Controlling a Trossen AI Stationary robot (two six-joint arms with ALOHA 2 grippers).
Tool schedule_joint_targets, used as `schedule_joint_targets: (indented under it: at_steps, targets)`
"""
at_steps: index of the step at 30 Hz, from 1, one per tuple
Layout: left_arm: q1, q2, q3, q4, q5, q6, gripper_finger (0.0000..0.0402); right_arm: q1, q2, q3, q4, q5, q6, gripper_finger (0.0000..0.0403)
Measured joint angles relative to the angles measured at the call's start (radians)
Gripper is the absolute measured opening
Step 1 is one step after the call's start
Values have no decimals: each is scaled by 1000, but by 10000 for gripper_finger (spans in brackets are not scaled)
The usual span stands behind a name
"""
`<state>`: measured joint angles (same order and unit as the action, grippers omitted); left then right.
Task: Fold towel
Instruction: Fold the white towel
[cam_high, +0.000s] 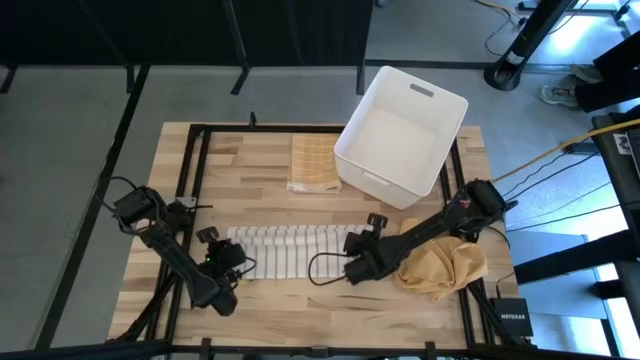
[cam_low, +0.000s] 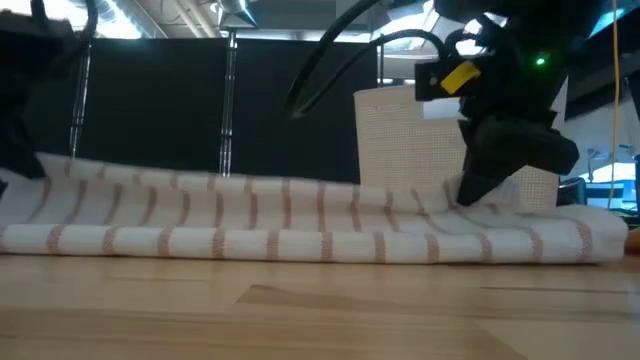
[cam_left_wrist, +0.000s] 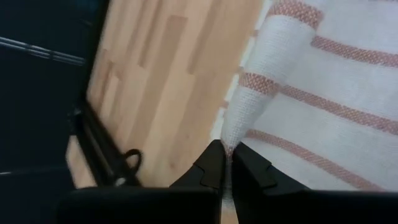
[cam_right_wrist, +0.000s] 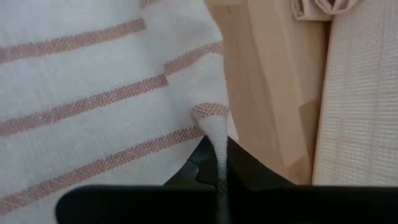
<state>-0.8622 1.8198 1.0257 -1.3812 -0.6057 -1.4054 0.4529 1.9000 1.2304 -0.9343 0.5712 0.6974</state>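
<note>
While the striped towel (cam_high: 292, 252) is partly lifted off the table (cam_high: 260, 160), my left gripper (cam_high: 236, 262) pinches one end. My right gripper (cam_high: 356, 262) pinches the other end tight.

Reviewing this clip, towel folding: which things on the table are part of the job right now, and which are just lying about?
In the job:
- striped towel, partly lifted
- left gripper, shut on one towel end
- right gripper, shut on the other end

Lying about:
- white bin
- folded checked cloth beside it
- crumpled yellow cloth by the right arm
</note>
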Motion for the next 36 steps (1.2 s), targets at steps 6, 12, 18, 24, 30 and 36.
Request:
schedule_joint_targets:
  at_steps: [6,12,18,24,30,36]
  targets:
    - [0,-2,-5,23,25,-2,10,-14,0,8,12,-44,-24,5]
    - [-40,-62,79,7,95,-11,4,40,0,100,-53,-102,-20,3]
    - [-108,-160,142,14,190,-75,4,112,-2,214,-117,-176,15,3]
    - [-201,-241,167,167,260,-84,4,196,-2,263,-108,-288,37,3]
    - [-203,-254,130,60,150,-152,3,189,-2,226,-113,-166,42,3]
    - [-139,-249,24,43,142,-170,6,103,-2,142,-103,-90,58,3]
